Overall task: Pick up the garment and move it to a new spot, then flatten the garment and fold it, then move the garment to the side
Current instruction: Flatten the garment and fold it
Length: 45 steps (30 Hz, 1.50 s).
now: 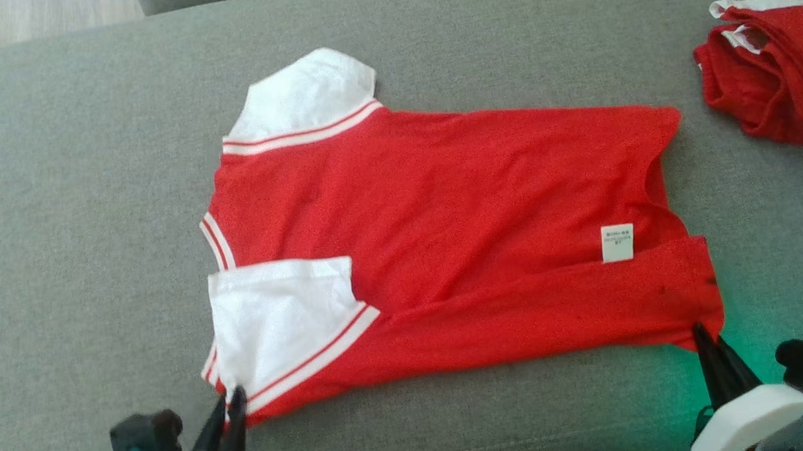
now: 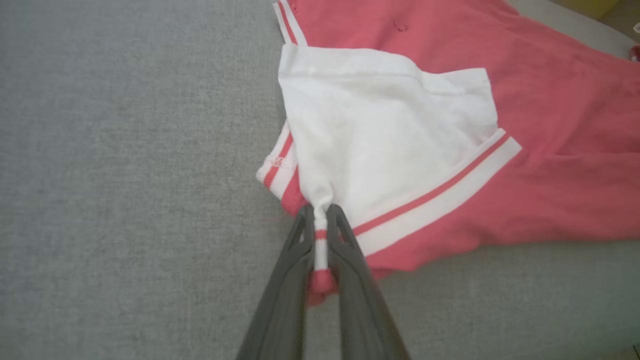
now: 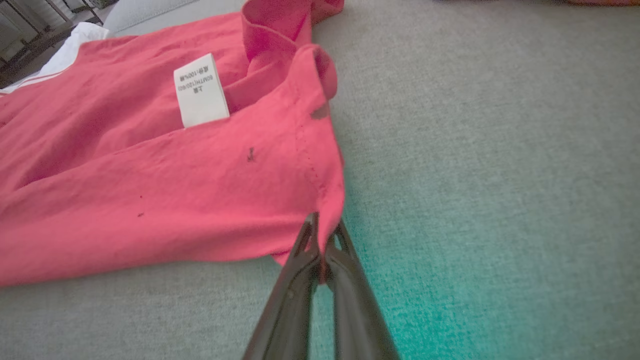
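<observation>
The left gripper is clamped on a twisted pinch of striped trim at the corner of the near sleeve. The right gripper is shut on the hem corner at the other end, with red cloth caught between its fingers. Both grips sit on the near long edge of the shirt, which lies spread across the middle of the couch, collar end to the left and hem to the right.

By the look of it, the move and the flattening are done. A first lengthwise fold also seems in place: the near strip lies turned over the body, and the label peeks out from under it. I judge that further folds and the move to the side are left.

The shirt is thin red knit, soft, with shallow wrinkles and a few small dark specks near the hem. Its sleeves are white with red-and-white bands where they join the body, and the far sleeve sticks out flat. The label is a stiff white rectangle with small print. The couch is grey, tightly woven and slightly nubby. A second red garment lies crumpled well apart at the right.
</observation>
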Motion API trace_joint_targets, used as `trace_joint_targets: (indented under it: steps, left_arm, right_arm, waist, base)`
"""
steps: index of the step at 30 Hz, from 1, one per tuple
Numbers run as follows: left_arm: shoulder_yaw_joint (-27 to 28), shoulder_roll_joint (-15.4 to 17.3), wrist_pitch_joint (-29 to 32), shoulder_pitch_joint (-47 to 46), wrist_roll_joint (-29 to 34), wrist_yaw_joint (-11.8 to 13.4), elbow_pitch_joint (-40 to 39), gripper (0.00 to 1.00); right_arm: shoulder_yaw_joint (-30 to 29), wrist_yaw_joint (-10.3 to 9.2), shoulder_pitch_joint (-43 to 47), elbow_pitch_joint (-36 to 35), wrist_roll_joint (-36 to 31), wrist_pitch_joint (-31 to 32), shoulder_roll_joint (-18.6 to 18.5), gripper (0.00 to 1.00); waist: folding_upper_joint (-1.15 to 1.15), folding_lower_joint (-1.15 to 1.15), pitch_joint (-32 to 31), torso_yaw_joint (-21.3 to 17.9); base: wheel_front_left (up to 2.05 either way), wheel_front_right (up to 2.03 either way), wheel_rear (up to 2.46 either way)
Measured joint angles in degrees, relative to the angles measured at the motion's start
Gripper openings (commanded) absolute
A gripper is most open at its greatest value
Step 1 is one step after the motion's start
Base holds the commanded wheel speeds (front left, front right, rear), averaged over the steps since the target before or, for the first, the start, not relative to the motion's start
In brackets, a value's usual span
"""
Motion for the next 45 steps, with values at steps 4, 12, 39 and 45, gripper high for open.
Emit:
trace_joint_targets:
  steps: [4,12,39,45]
  left_arm:
    - [-0.4,-0.2,1.1,2.6,-1.0,0.7,-1.7,0.00]
    - [-0.2,-1.0,-2.8,2.2,-0.2,2.2,-4.3,1.00]
    - [-0.2,1.1,-5.6,-29.8,2.4,-4.0,0.6,1.00]
    - [-0.3,2.1,-1.5,-45.6,-1.1,-10.1,14.7,1.00]
  right_arm:
    - [-0.3,0.00,1.3,-1.0,0.0,1.7,0.1,0.00]
    - [-0.4,0.00,1.0,-8.2,-1.2,-1.7,0.1,1.00]
    - [0.0,0.00,-9.8,-27.3,-5.1,-4.6,0.2,1.00]
    - [2.8,0.00,-15.1,-26.5,-5.0,-5.2,0.2,1.00]
  waist:
    - [0.00,0.00,-0.9,-0.1]
    - [0.00,0.00,-2.1,-0.2]
    - [0.00,0.01,7.7,-0.4]
    - [0.00,0.01,14.1,-2.7]
  base:
    - [0.00,0.00,0.00]
    - [0.00,0.00,0.00]
    - [0.00,0.00,0.00]
    - [0.00,0.00,0.00]
